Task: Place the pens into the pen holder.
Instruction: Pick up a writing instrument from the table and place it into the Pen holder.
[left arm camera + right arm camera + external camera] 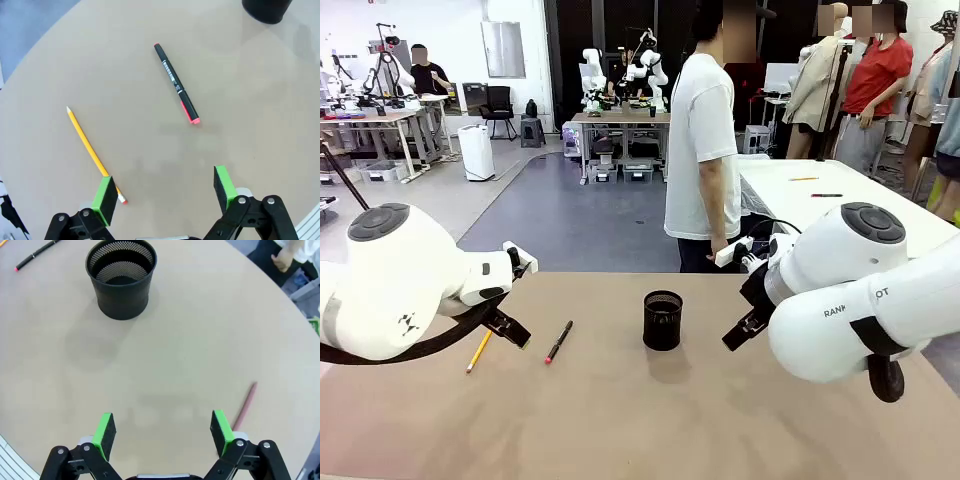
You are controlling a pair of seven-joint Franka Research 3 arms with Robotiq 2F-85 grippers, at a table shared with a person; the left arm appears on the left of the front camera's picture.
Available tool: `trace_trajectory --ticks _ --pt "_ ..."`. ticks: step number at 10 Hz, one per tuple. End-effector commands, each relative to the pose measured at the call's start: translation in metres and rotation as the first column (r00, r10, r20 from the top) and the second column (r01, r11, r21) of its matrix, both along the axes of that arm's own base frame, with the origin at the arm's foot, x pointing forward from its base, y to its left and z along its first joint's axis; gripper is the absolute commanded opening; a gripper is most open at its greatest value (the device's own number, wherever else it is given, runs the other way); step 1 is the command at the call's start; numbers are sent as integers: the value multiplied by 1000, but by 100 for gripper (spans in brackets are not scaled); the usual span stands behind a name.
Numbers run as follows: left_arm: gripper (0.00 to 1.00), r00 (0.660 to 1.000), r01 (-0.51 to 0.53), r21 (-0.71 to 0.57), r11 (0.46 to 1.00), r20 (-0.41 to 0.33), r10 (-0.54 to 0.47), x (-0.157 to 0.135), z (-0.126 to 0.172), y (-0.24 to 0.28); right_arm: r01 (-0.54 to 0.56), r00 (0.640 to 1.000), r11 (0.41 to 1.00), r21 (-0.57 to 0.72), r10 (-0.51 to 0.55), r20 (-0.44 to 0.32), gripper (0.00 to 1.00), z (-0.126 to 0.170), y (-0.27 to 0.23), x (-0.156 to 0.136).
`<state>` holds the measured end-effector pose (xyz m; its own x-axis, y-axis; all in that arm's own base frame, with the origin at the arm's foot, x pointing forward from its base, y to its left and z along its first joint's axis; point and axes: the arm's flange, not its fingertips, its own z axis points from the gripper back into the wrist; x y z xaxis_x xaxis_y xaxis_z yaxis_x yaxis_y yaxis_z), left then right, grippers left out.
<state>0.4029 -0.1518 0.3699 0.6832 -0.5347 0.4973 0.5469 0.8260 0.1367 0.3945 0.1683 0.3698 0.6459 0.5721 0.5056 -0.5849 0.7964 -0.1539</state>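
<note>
Left pincer [165,193] and right pincer [162,431] gape empty.

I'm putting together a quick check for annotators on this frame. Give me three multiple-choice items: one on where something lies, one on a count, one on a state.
1. Where is the yellow pencil?
A. On the table, farther from the pen holder than the black pen
B. Inside the holder
C. Leaning on the holder

2. How many writing sticks lie outside the holder?
A. One
B. Three
C. Five

3. The left gripper is:
A. shut on the pencil
B. shut on the black pen
C. open, holding nothing

Answers:
1 A: in the front view, the black pen lies between it and the holder.
2 B: pencil, black pen and a reddish-brown pen.
3 C: its green pads stand wide apart above the table.
</note>
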Motion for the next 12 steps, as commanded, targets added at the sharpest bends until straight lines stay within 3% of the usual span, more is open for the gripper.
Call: trace_trajectory --ticks 1,12 --pt "100 1000 0 0 1000 0 0 0 0 0 0 1000 1000 0 0 0 100 0 0 0" --pt "100 1000 0 0 1000 0 0 0 0 0 0 1000 1000 0 0 0 100 0 0 0"
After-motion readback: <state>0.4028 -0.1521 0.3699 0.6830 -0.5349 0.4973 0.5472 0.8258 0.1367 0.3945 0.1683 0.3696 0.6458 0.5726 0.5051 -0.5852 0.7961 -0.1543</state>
